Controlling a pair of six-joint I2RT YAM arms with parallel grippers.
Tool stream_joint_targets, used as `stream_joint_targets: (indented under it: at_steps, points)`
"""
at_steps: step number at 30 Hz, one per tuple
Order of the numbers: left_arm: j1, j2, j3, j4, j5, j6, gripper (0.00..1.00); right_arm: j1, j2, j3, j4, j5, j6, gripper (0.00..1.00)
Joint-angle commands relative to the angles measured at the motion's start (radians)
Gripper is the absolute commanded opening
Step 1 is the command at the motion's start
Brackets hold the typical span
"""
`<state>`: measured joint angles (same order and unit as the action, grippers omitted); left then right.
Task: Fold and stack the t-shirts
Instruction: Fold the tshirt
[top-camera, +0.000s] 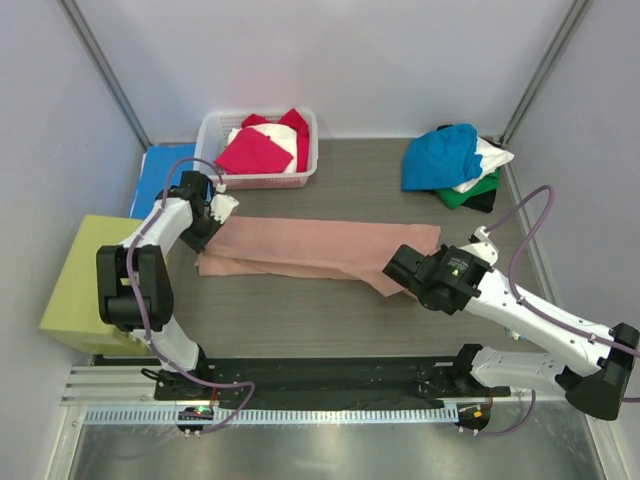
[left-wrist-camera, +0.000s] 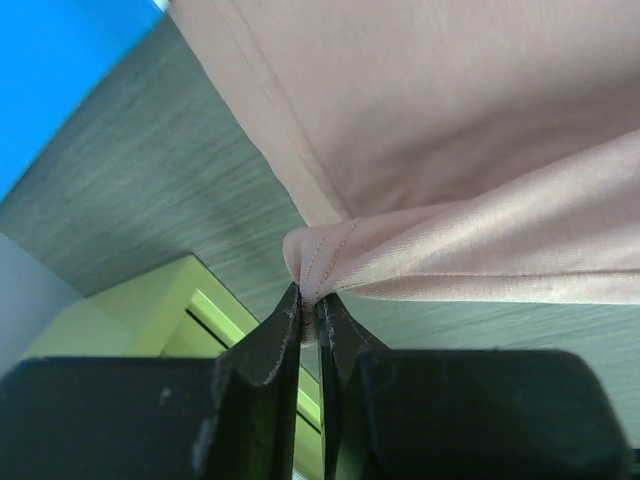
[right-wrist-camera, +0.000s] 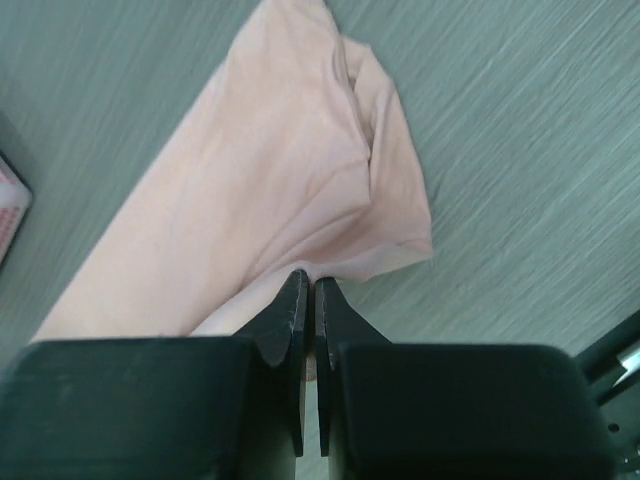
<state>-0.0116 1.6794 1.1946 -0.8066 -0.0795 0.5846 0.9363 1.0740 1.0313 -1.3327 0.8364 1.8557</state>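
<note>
Pinching stitched hem of soft dusty-pink t-shirt (top-camera: 320, 245) in nearly closed left gripper (left-wrist-camera: 308, 300), opposite rumpled edge in clamped right gripper (right-wrist-camera: 308, 288); stretched long over grained grey table (top-camera: 300, 312).

Left gripper (left-wrist-camera: 308, 300) and right gripper (right-wrist-camera: 308, 288) sit well apart, each clamped tight on one end of the pink t-shirt (top-camera: 320, 245)

spread t-shirt (top-camera: 320, 248) at table (top-camera: 300, 315) centre; basket (top-camera: 262, 181) behind-left; shirt stack (top-camera: 445, 158) behind-right
</note>
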Motion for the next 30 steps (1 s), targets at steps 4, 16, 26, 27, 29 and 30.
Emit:
stream_joint_targets:
  at_steps: [4, 16, 26, 27, 29, 30]
  points:
    - [0.009, 0.035, 0.063, 0.027, -0.022, 0.006, 0.09, -0.137, 0.024, 0.081, -0.076, 0.141, -0.202, 0.01]
    - [0.009, 0.083, 0.089, 0.072, -0.013, -0.012, 0.09, -0.398, 0.153, 0.036, 0.263, 0.041, -0.519, 0.01]
    - [0.007, 0.207, 0.213, 0.096, -0.02, -0.051, 0.09, -0.488, 0.297, 0.018, 0.46, -0.028, -0.648, 0.01]
    - [0.009, 0.223, 0.226, 0.096, -0.023, -0.058, 0.12, -0.494, 0.306, 0.018, 0.478, -0.036, -0.661, 0.01]
    - [0.009, 0.262, 0.256, 0.096, -0.02, -0.081, 0.28, -0.504, 0.334, 0.021, 0.529, -0.049, -0.693, 0.01]
    - [0.007, 0.27, 0.261, 0.099, -0.017, -0.088, 0.33, -0.511, 0.366, 0.024, 0.541, -0.052, -0.702, 0.01]
